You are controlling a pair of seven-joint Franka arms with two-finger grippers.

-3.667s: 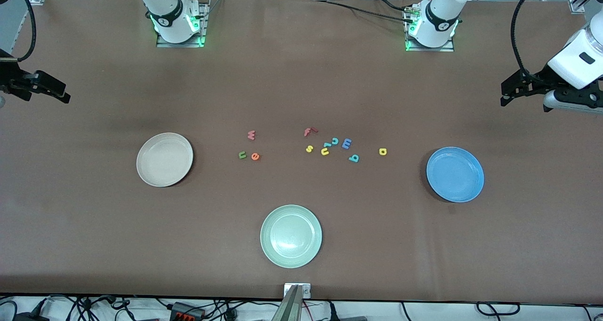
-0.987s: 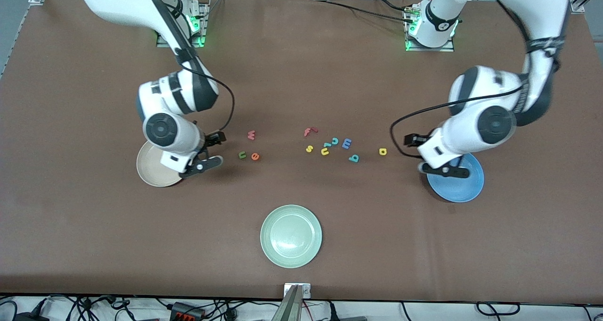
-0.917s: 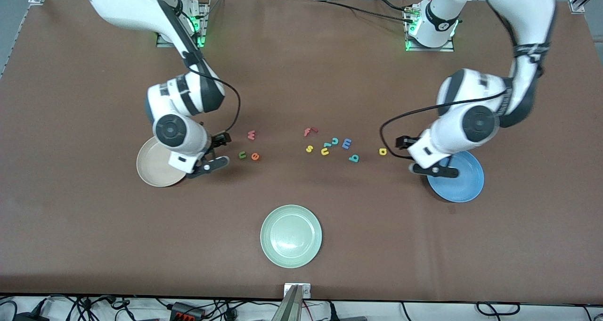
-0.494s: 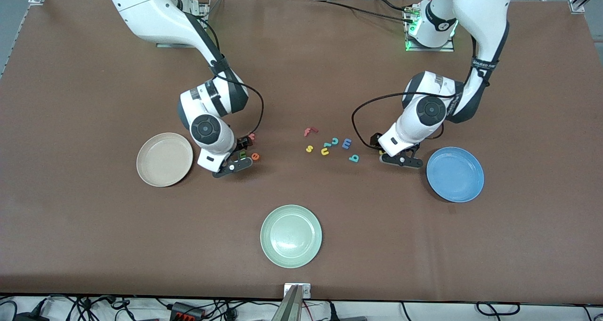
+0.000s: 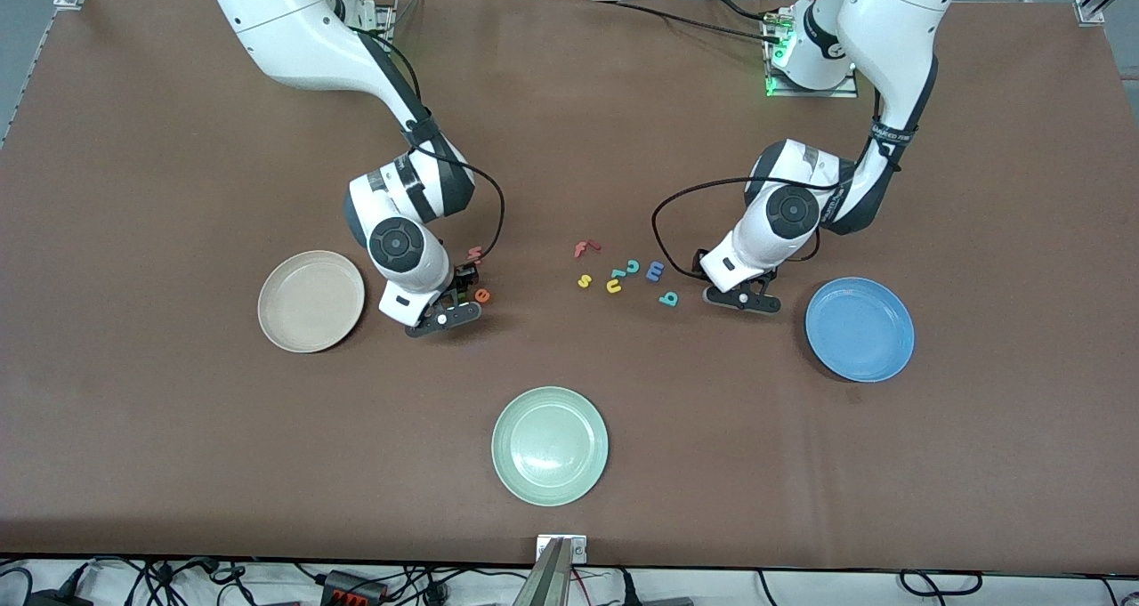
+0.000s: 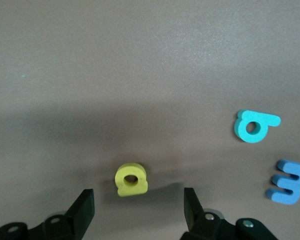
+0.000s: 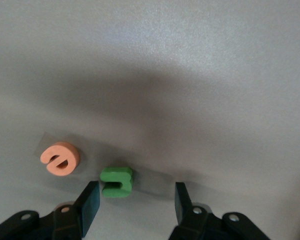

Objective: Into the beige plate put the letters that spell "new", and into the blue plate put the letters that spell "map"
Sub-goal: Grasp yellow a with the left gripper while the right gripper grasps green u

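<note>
My right gripper (image 5: 454, 298) is low over the green n (image 7: 117, 182) and open; the n lies between the fingertips (image 7: 90, 202), close to one of them. The orange e (image 7: 60, 158) (image 5: 481, 295) lies beside it, the red-pink w (image 5: 475, 253) a little farther from the front camera. My left gripper (image 5: 732, 289) is open, straddling the yellow a (image 6: 131, 180) without touching it. The teal p (image 6: 255, 126) (image 5: 668, 299) and blue m (image 6: 288, 181) (image 5: 655, 271) lie toward the table's middle. The beige plate (image 5: 311, 301) and the blue plate (image 5: 860, 328) hold no letters.
A pale green plate (image 5: 550, 446) sits nearer to the front camera, in the middle. Other loose letters cluster by the m: a red f (image 5: 585, 248), a yellow s (image 5: 584, 280), a yellow u (image 5: 614, 286) and a teal c (image 5: 633, 267).
Both arms have swung in from the sides of the table to the letters and come down, the right over the n, the left over the a. Both pairs of jaws have narrowed.
</note>
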